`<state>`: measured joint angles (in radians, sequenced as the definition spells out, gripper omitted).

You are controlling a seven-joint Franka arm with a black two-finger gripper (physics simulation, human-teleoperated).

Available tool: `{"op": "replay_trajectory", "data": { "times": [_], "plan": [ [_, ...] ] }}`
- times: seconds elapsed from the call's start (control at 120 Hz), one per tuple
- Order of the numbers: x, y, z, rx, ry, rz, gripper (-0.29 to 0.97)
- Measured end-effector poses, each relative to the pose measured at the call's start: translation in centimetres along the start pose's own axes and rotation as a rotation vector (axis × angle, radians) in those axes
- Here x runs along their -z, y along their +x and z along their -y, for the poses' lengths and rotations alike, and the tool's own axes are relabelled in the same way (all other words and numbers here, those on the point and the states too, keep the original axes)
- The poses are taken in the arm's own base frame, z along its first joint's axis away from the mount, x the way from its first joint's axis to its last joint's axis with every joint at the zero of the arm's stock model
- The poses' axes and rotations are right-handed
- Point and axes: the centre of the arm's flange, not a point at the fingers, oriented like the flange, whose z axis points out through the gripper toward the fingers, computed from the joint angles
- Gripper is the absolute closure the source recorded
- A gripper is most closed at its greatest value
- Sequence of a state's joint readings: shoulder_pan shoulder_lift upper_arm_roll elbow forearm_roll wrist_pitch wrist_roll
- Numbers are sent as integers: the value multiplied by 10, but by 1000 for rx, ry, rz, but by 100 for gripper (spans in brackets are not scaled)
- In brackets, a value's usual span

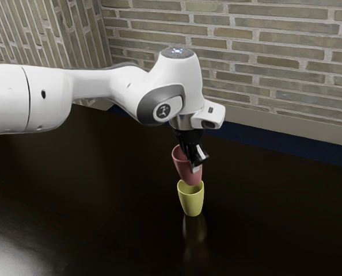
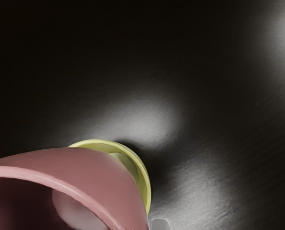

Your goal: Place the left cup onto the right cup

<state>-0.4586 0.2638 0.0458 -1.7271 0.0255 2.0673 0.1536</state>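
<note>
The placing step is in hand. The gripper (image 1: 195, 158) grasps the pink cup (image 1: 182, 167) by its rim (one finger seems to be inside, one outside) and holds it tilted, with its base in the mouth of the yellow cup (image 1: 190, 198). The yellow cup stands upright near the middle of the desk (image 1: 73, 224), well apart from the far edge. Next, I judge, the pink cup must be made straight, lowered and let go.

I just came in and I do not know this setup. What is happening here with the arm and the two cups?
The Franka arm's black gripper grips a pink cup at its rim. The pink cup is tilted, and its base reaches into the mouth of a yellow cup, which stands upright on the dark table. The pink cup is not yet released.
</note>
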Motion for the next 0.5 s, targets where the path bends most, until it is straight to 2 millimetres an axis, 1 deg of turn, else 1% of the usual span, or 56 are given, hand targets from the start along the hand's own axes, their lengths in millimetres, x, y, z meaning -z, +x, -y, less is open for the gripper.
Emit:
{"op": "replay_trajectory", "data": {
  "times": [0.5],
  "plan": [
    [-18, 1, 1, 9, -1, 26, 78]
  ]
}}
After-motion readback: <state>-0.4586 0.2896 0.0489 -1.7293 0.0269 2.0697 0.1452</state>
